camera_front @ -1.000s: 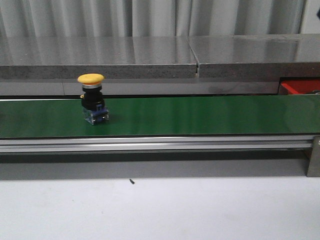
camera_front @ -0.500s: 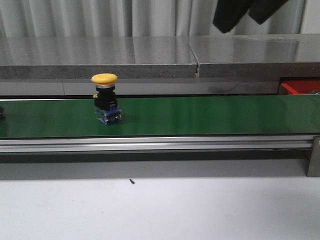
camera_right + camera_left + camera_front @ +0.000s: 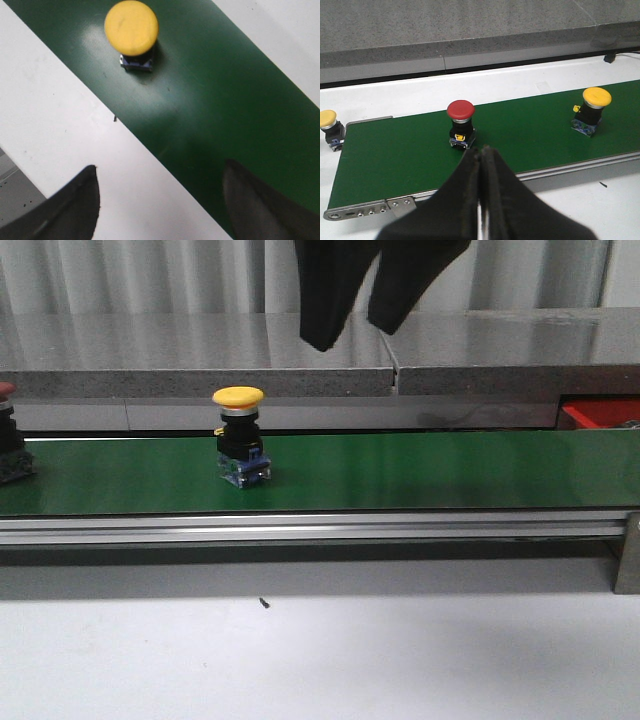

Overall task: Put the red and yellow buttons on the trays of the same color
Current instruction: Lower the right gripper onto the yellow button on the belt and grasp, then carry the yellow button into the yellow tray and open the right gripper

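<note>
A yellow button (image 3: 240, 437) stands upright on the long green belt (image 3: 420, 470). It has a round yellow cap, a black body and a small blue base. A red button (image 3: 460, 123) with the same black body stands further along the belt. A bit of the red tray (image 3: 601, 412) peeks in behind the belt's far right end. The right claw (image 3: 358, 325) hangs above the belt, fingers apart. The left claw (image 3: 483, 175) is pressed together, holding nothing.

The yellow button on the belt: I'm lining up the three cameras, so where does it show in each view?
Front view: yellow button stands on the green belt, left of centre.
Left wrist view: the same button is far right, beyond a red button.
Right wrist view: seen from above, top centre.
Shared landmark: the green belt.
</note>
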`<action>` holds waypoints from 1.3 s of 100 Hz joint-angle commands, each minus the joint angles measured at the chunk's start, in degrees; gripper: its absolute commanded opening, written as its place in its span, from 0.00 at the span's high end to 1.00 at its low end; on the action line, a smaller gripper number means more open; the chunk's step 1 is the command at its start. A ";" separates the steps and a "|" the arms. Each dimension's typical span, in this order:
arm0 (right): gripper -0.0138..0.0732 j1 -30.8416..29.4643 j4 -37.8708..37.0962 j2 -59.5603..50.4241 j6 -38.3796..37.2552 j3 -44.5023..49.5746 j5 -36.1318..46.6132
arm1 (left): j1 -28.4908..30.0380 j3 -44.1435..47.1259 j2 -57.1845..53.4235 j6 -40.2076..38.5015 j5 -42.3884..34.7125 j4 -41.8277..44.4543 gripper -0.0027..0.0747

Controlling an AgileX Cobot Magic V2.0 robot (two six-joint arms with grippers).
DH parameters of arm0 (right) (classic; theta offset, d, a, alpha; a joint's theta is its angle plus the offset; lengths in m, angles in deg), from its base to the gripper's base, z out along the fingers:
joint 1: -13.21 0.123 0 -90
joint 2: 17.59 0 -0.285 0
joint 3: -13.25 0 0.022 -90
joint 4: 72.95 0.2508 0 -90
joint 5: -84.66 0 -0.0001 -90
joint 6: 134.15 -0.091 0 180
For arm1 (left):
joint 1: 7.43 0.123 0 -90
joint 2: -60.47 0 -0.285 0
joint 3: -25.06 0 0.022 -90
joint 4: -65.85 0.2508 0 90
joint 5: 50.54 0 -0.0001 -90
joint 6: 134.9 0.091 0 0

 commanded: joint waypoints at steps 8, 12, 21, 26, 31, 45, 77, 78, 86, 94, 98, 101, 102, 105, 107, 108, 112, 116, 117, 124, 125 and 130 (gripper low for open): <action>0.24 0.64 2.08 1.32 3.01 -4.91 1.38 | -0.51 -1.55 0.26 -0.16 -4.03 -0.69 0.99; 0.24 0.73 2.86 2.49 3.53 -5.49 1.64 | -0.51 -1.55 0.26 -0.16 -4.03 -0.69 0.99; 0.24 0.73 3.22 4.84 3.75 -7.17 2.35 | -0.51 -1.55 0.26 -0.16 -4.03 -0.69 0.99; 0.24 0.73 3.22 6.27 3.75 -7.78 3.40 | -0.51 -1.55 0.26 -0.16 -4.03 -0.69 0.99; 0.24 0.73 3.22 7.30 3.75 -8.16 5.07 | -0.51 -1.55 0.26 -0.16 -4.03 -0.69 0.99; 0.28 0.73 3.17 9.67 3.85 -8.23 9.24 | -0.51 -1.55 0.26 -0.16 -4.03 -0.69 0.99; 0.60 0.59 2.88 11.16 3.98 -8.23 14.47 | -0.51 -1.55 0.26 -0.16 -4.03 -0.69 0.99; 0.61 0.60 2.88 11.16 3.98 -8.23 14.47 | -0.51 -1.55 0.26 -0.16 -4.03 -0.69 0.99; 0.75 0.53 2.88 11.10 3.98 -8.23 14.81 | -0.51 -1.55 0.26 -0.16 -4.03 -0.69 0.99; 0.81 0.53 2.88 10.51 3.98 -8.23 15.27 | -0.51 -1.55 0.26 -0.16 -4.03 -0.69 0.99; 0.82 0.53 2.88 10.10 3.98 -8.23 15.32 | -0.51 -1.55 0.26 -0.16 -4.03 -0.69 0.99; 0.83 0.53 2.88 9.47 3.98 -8.23 15.32 | -0.51 -1.55 0.26 -0.16 -4.03 -0.69 0.99; 0.83 0.53 2.88 9.33 3.98 -8.23 15.32 | -0.51 -1.55 0.26 -0.16 -4.03 -0.69 0.99; 0.83 0.46 2.81 8.80 3.98 -8.17 15.32 | -0.51 -1.55 0.26 -0.16 -4.03 -0.69 0.99; 0.83 0.47 2.81 8.31 3.98 -8.11 15.39 | -0.51 -1.55 0.26 -0.16 -4.03 -0.69 0.99; 0.83 0.47 2.81 7.93 3.98 -8.11 15.39 | -0.51 -1.55 0.26 -0.16 -4.03 -0.69 0.99; 0.83 0.42 2.68 7.04 3.98 -7.88 15.51 | -0.51 -1.55 0.26 -0.16 -4.03 -0.69 0.99; 0.83 0.18 2.60 5.78 3.74 -7.46 15.36 | -0.51 -1.55 0.26 -0.16 -4.03 -0.69 0.99; 0.83 0.06 2.60 5.34 3.64 -7.37 15.28 | -0.51 -1.55 0.26 -0.16 -4.03 -0.69 0.99; 0.83 -0.22 2.60 3.08 2.49 -6.03 15.10 | -0.51 -1.55 0.26 -0.16 -4.03 -0.69 0.99; 0.83 -0.23 2.51 2.85 2.42 -5.65 15.10 | -0.51 -1.55 0.26 -0.16 -4.03 -0.69 0.99; 0.83 -0.67 2.36 1.25 2.06 -4.22 15.17 | -0.51 -1.55 0.26 -0.16 -4.03 -0.69 0.99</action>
